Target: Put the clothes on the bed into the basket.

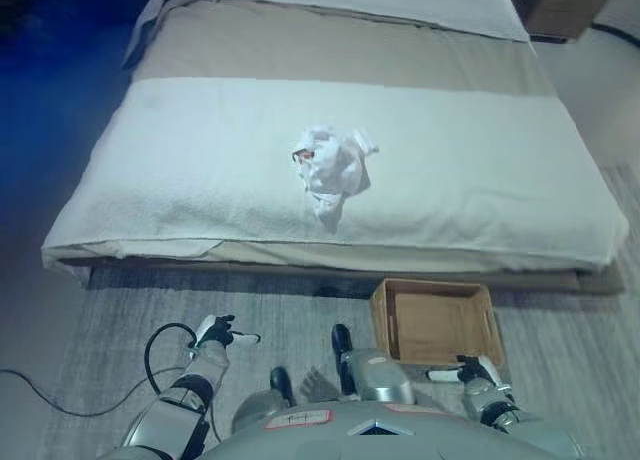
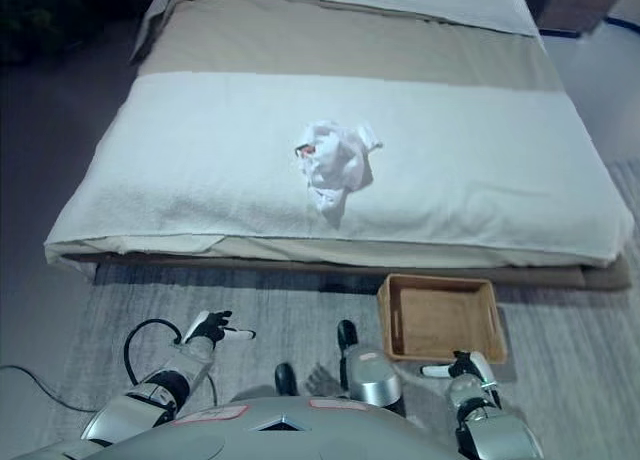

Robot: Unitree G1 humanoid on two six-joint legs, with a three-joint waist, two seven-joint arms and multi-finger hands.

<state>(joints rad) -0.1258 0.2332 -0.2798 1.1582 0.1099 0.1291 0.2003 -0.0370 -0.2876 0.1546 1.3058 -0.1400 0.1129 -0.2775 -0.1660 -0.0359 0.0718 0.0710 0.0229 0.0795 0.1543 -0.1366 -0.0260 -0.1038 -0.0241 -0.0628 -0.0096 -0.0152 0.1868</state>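
- The left robot hand (image 1: 214, 332) and the right robot hand (image 1: 470, 371) lie nearest, low over the floor on either side; each holds nothing, with a pale finger reaching inward toward the other robot hand, fingers otherwise loose rather than clenched.
- The bed (image 1: 200, 180) is the largest thing, filling the far half of the scene, with a white blanket (image 1: 480, 170) across its near part and a tan sheet (image 1: 330, 50) beyond.
- The basket (image 1: 434, 322) stands on the grey rug (image 1: 130, 310), just near the bed's near edge and right of centre; it is an open wooden box with nothing in it.
- The clothes (image 1: 333, 166) lie as one crumpled white bundle near the middle of the blanket, well apart from both hands and the basket.
- The bundle looks light, soft and limp, so it should sag and trail when lifted; I judge the best hold is the thick bunched middle, gathering several folds, not the thin tail hanging toward the near edge.
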